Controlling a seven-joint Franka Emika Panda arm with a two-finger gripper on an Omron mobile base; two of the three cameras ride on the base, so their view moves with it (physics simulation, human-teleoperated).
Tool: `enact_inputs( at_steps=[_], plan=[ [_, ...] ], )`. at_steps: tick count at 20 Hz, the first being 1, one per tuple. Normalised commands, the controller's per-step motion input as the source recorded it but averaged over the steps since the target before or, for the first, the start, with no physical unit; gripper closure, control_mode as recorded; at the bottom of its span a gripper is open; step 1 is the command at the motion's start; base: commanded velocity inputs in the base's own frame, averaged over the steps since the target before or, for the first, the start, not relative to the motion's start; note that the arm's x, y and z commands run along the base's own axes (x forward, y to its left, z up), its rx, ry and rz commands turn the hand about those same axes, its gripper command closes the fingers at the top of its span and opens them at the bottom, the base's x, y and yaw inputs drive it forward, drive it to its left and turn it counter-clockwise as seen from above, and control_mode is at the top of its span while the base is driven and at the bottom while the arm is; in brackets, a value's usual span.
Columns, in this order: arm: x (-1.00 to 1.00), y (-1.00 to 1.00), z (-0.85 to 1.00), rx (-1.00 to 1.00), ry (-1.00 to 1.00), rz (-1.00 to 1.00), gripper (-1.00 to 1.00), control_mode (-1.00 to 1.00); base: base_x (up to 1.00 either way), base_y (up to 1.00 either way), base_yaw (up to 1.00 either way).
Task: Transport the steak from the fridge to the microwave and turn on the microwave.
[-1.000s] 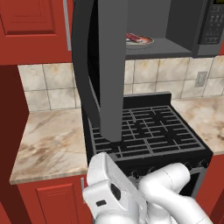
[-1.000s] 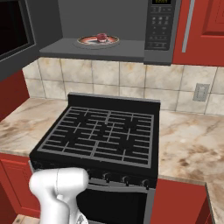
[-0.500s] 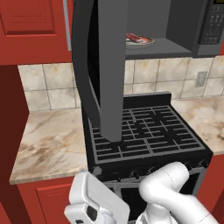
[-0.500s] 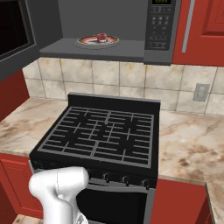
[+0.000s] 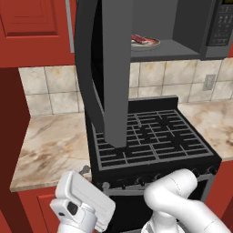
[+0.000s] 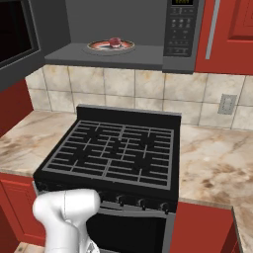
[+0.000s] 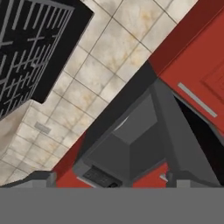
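The steak [image 5: 140, 39] [image 6: 114, 41] lies on a round plate [image 5: 153, 44] [image 6: 99, 47] inside the microwave [image 5: 191, 32] [image 6: 148, 24]. The microwave's door [image 5: 111, 68] [image 6: 17, 39] stands wide open to the left, over the stove. Its keypad [image 5: 223, 22] [image 6: 180, 29] is on the right. My white hand [image 5: 82, 207] hangs low, in front of the counter's edge and far below the microwave. In the hand view my gripper [image 7: 113, 180] is open with nothing between its fingertips [image 7: 43, 177], and it looks up at the open microwave [image 7: 131, 144].
A black grated stove [image 5: 154, 136] [image 6: 118, 148] [image 7: 26, 43] stands under the microwave, with marble counter [image 5: 45, 145] [image 6: 217, 163] on both sides. Red cabinets [image 5: 32, 27] [image 6: 232, 29] flank the microwave. The open door hangs over the stove's left half.
My hand has dropped lower and swung left in the left base view. The steak, plate and microwave door have stayed put.
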Motion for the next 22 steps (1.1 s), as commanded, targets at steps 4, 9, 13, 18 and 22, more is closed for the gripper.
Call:
enact_inputs(
  at_steps=[4,9,13,18,22],
  plan=[
    [0.39,0.34,0.0,0.0,0.0,-0.14,-1.0,-1.0,0.0,0.0,0.0],
    [0.39,0.34,0.01,0.0,0.0,-0.07,-1.0,-1.0,0.0,0.0,0.0],
    [0.47,0.26,0.01,0.0,0.0,0.0,-1.0,-1.0,0.0,0.0,0.0],
    [0.48,0.06,0.0,0.0,0.0,0.0,-1.0,-1.0,0.0,0.0,0.0],
    [0.39,0.0,0.0,0.0,0.0,0.0,-1.0,-1.0,0.0,0.0,0.0]
  ],
)
